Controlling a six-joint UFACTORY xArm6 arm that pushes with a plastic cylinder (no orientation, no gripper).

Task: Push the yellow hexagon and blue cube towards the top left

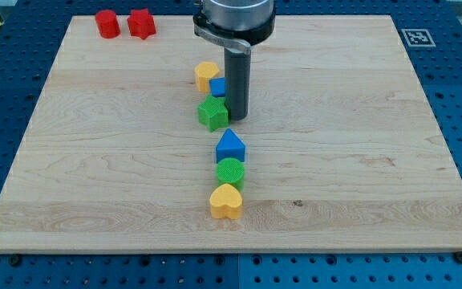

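A pale wooden desk (359,160) sits on blue pegboard. The robot has no pincer, only a dark rod; its tip (237,118) rests right of the green star block (212,113), partly hiding the blue cube (218,87). The yellow hexagon (206,75) lies just far-left of the cube. The approach seems underway; next, the tip likely must push both far-left.

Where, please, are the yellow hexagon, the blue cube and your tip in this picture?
yellow hexagon (206,74), camera view, on its top face.
blue cube (218,87), camera view, on its visible left part; the rod hides the rest.
my tip (237,117), camera view, at the rod's very end, beside the green star (212,113).
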